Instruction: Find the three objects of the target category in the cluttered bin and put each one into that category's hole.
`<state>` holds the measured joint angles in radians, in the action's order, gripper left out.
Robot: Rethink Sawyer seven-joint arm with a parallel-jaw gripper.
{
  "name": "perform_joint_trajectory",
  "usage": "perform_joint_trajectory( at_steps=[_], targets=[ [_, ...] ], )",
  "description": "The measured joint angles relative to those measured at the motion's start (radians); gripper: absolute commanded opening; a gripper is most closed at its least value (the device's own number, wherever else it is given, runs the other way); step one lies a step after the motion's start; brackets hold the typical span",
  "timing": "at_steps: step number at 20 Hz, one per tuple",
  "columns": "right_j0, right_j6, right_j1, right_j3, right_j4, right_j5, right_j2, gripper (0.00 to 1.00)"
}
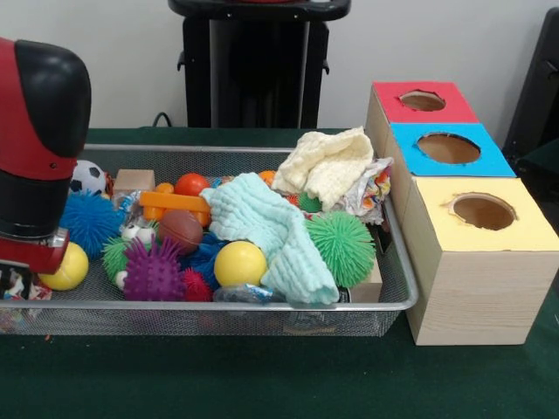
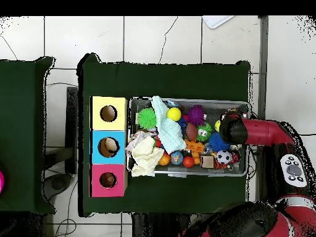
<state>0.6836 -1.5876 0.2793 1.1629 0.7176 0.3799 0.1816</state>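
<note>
In the wire bin [image 1: 397, 301], balls and spiky toys lie jumbled under two soft cloths. The yellow ball [image 1: 239, 263] near the front rim looks light, smooth and firm, best pinched across its middle. Whether the gripper at the bin's end is open cannot be told.

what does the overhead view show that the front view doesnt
Only the overhead view shows the white floor tiles around the table, the arm's control pad, and something pale inside the blue box's hole.

Only the front view shows the wooden side of the boxes and the black pedestal behind the bin.

Both show the wire bin of toys, the pale green cloth, the yellow ball, the green spiky ball and the red arm at one end.
</note>
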Motion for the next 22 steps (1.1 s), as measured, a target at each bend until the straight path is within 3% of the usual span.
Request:
perform_joint_trajectory(
  at_steps=[6,14,19,22],
  targets=[
    [0.035,0.000,0.002,0.020,-0.084,0.009,0.024,0.00],
    [0.134,0.000,0.009,0.126,-0.324,0.104,0.149,0.00],
    [0.170,0.000,0.008,0.210,-0.411,0.104,0.205,0.00],
    [0.170,0.000,0.007,0.235,-0.426,0.099,0.217,0.00]
  ],
)
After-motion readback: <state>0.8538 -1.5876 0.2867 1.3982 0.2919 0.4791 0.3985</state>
